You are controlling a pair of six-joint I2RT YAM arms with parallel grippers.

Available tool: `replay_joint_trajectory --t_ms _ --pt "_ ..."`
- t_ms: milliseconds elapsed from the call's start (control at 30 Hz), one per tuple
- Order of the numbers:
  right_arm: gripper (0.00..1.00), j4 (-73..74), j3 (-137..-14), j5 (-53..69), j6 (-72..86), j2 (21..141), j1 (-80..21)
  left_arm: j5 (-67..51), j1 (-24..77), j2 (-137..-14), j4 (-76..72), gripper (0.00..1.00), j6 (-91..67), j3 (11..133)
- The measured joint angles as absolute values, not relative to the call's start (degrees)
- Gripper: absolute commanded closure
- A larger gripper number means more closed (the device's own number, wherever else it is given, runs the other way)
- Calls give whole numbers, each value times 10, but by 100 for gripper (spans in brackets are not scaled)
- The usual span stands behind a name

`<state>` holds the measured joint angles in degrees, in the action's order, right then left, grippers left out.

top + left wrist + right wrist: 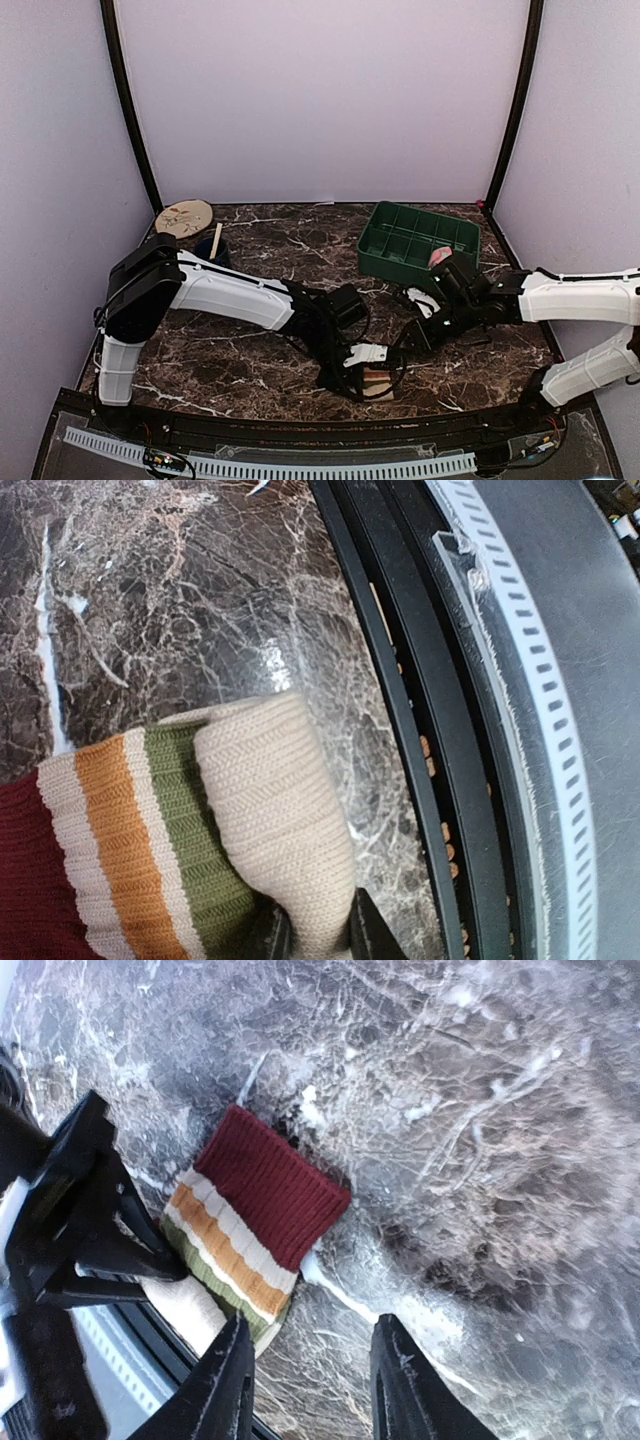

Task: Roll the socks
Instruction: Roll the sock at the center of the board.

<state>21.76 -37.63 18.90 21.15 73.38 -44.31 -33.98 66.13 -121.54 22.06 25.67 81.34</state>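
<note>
The striped sock [262, 1205] lies folded near the table's front edge, with dark red, cream, orange and green bands and a cream end [270, 800]. My left gripper [318, 920] is shut on that cream fold, which shows in the top view as a small bundle [379, 381] under the left gripper [358, 370]. My right gripper [312, 1345] hovers just beside the sock, open, with only bare marble between its fingers; from above the right gripper [410, 340] sits right of the bundle. A pink sock [440, 257] rests in the green tray [400, 210].
The black front rail [400, 730] and a white perforated strip [530, 680] run close beside the sock. A round wooden disc [185, 217] and a dark cup holding a stick [213, 250] stand at the back left. The green tray is at the back right.
</note>
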Motion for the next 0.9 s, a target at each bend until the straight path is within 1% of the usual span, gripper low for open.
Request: replay_joint_trajectory --t_ms 167,433,667,900 --pt "64 219 -365 99 231 673 -512 -397 642 -1243 247 80 243 843" --pt "65 225 -349 -56 274 626 -621 -488 605 -1267 269 80 225 849" --pt "65 229 -335 -120 291 614 -673 -545 570 -1288 284 79 203 860" --pt "64 227 -343 -151 272 653 -739 -585 562 -1309 295 78 190 874"
